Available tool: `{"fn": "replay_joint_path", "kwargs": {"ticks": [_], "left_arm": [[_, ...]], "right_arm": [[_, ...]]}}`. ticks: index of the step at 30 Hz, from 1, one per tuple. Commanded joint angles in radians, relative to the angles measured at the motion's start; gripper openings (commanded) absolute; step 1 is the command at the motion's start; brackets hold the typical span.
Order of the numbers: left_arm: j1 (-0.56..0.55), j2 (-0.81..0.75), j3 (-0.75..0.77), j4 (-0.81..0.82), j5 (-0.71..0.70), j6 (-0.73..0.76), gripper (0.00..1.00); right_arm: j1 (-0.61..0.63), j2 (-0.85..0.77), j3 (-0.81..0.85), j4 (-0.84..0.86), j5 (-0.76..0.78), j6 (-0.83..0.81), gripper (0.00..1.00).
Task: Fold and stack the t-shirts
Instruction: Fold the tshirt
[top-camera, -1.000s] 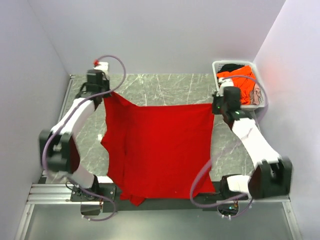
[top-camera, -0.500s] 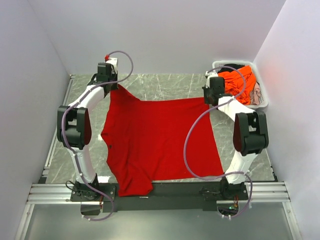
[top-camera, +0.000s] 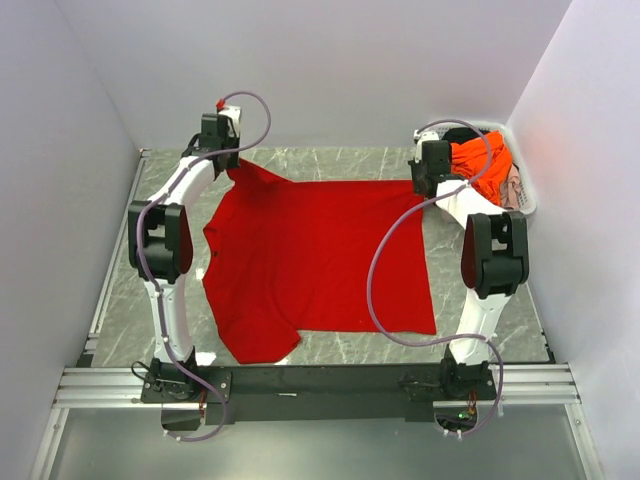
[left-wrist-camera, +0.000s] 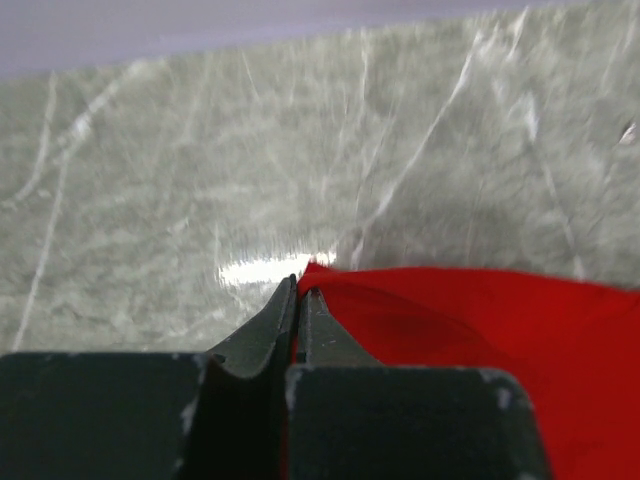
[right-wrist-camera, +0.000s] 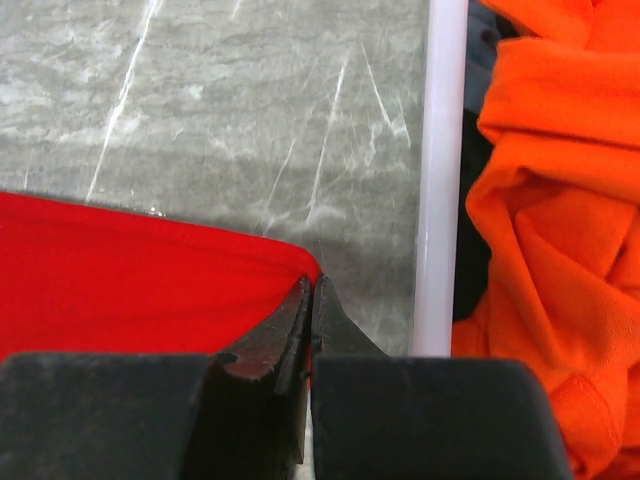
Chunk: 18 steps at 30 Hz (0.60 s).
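Observation:
A bright red t-shirt (top-camera: 320, 255) lies spread over the marble table, pulled out toward the far side. My left gripper (top-camera: 232, 168) is shut on its far left corner, and the wrist view shows red cloth (left-wrist-camera: 470, 330) pinched between the fingertips (left-wrist-camera: 300, 290). At the far right corner my right gripper (top-camera: 418, 185) is shut on the shirt's edge (right-wrist-camera: 150, 280), its jaws (right-wrist-camera: 310, 288) closed on the cloth close to the basket. An orange t-shirt (top-camera: 482, 165) is heaped in the basket (right-wrist-camera: 560, 200).
The white slotted basket (top-camera: 523, 205) stands at the far right corner, its rim (right-wrist-camera: 442, 170) a little to the right of my right fingertips. It also holds dark and pale cloth. Grey walls close in the table on three sides. Both arms reach far forward.
Both grippers have carried the red shirt's corners toward the far wall, dragging the shirt up off the near edge and flatter onto the table. Both grips stayed shut.

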Motion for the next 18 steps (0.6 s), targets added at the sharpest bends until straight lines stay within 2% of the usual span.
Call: {"fn": "replay_joint_path", "kwargs": {"ticks": [1,9,18], "left_arm": [[-0.001,0.005,0.057,-0.058,0.007,0.003,0.01],[-0.007,-0.072,0.068,-0.130,-0.035,-0.050,0.01],[-0.027,-0.187,-0.086,-0.203,-0.063,-0.090,0.01]], "right_arm": [[-0.007,0.013,0.066,-0.005,0.028,-0.026,0.00],[-0.004,-0.052,0.058,-0.030,0.026,-0.019,0.00],[-0.004,-0.130,-0.023,-0.060,0.023,0.010,0.00]]}}
